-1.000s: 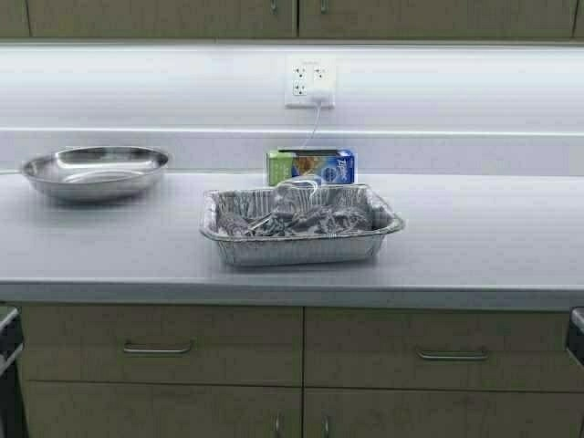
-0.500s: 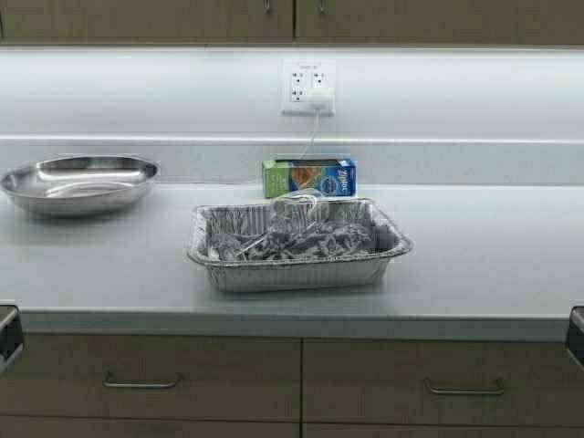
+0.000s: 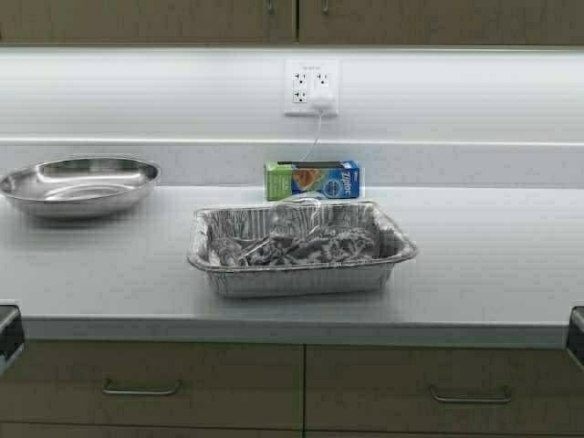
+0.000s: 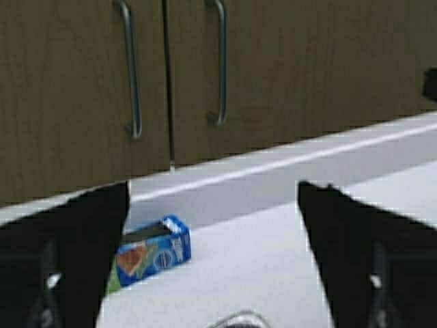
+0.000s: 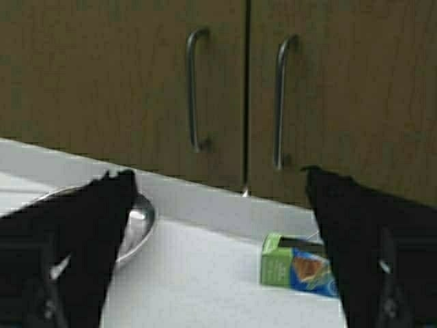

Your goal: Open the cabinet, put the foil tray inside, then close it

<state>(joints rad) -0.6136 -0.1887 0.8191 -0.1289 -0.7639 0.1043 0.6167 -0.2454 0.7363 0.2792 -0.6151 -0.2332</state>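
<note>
Approach step, I judge: cabinet (image 3: 297, 18) shut above tray (image 3: 301, 248), which sits before the box (image 3: 313, 180). Both grippers, left (image 4: 212, 260) and right (image 5: 218, 253), spread wide, empty; next I'd reach a handle (image 5: 193, 89).

Little of the robot shows. In each wrist view two broad black fingers frame the scene, wedge-shaped and tapering toward their tips, with matt surfaces and slightly ragged edges. The left gripper (image 4: 213, 198) has small pale specks low on both fingers, like screw heads or markings. The right gripper (image 5: 218, 181) shows similar light spots. In the high view only dark blocky corners sit at both lower edges.
</note>
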